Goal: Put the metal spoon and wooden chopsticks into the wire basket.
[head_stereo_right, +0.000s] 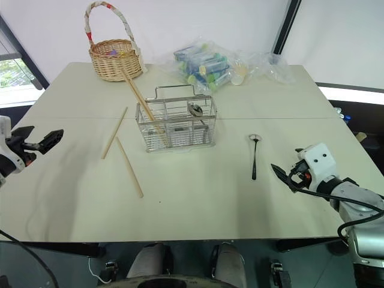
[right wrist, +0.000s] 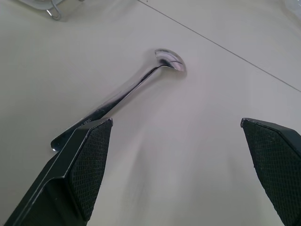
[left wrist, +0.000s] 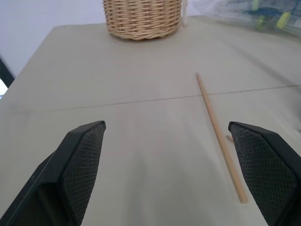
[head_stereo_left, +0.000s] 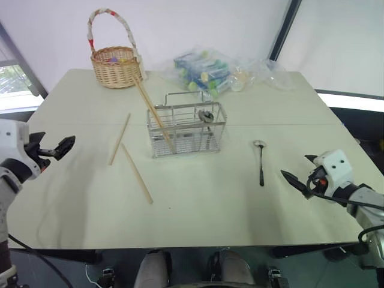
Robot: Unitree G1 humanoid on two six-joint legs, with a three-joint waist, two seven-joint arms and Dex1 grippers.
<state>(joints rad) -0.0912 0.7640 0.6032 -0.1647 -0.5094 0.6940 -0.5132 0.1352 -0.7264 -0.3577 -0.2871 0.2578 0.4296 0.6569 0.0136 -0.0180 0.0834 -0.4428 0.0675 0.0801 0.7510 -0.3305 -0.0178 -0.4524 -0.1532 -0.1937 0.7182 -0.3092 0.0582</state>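
Note:
The wire basket (head_stereo_left: 186,129) stands in the middle of the table. A wooden chopstick (head_stereo_left: 153,112) leans in its left end, and a spoon's bowl (head_stereo_left: 206,116) shows at its right end. Two more chopsticks lie flat to the basket's left, one further back (head_stereo_left: 120,139) and one closer (head_stereo_left: 137,173). The metal spoon (head_stereo_left: 261,162) lies to the basket's right, bowl away from me. My left gripper (head_stereo_left: 60,147) hovers open at the table's left edge, facing the further chopstick (left wrist: 221,139). Just right of the spoon (right wrist: 127,92) my right gripper (head_stereo_left: 295,165) hangs open and empty.
A round wicker basket (head_stereo_left: 115,66) with a tall looped handle sits at the back left. Clear plastic bags of bottles (head_stereo_left: 204,69) are heaped at the back centre and right. A seam (head_stereo_left: 288,125) runs across the table behind the wire basket.

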